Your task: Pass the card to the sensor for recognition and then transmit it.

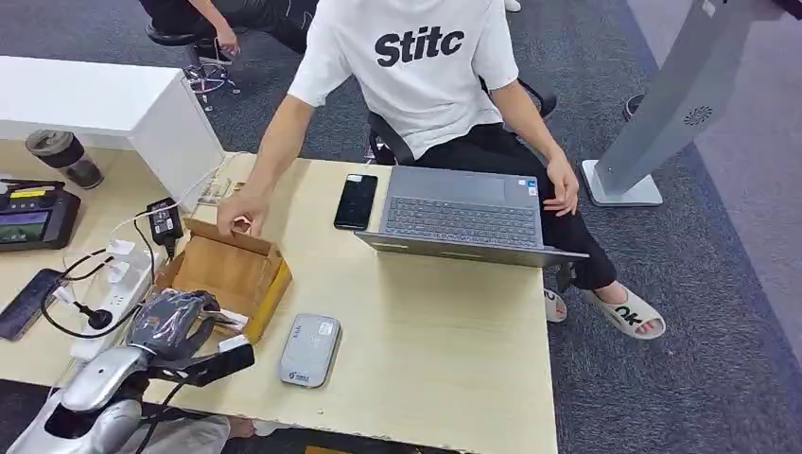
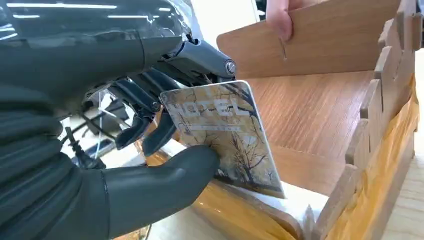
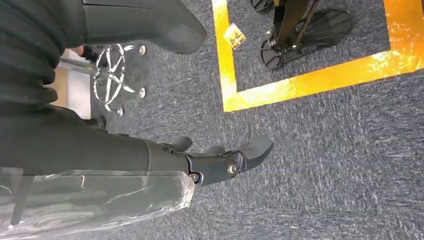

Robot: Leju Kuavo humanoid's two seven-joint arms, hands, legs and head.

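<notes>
The left hand (image 1: 175, 317) reaches over the near edge of the wooden box (image 1: 232, 270) and pinches the card (image 2: 225, 135) between thumb and fingers. The left wrist view shows the card tilted above the box interior. The right hand (image 3: 220, 162) hangs over grey carpet (image 3: 325, 150), fingers extended, holding nothing.

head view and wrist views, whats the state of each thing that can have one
card: pinched by the left hand at the near edge of the wooden box
wooden box: open-topped, a person's hand on its far wall
card reader: lying flat on the table, untouched
laptop: open
phone: screen dark
right hand: empty, fingers apart, hanging over the carpet
</notes>
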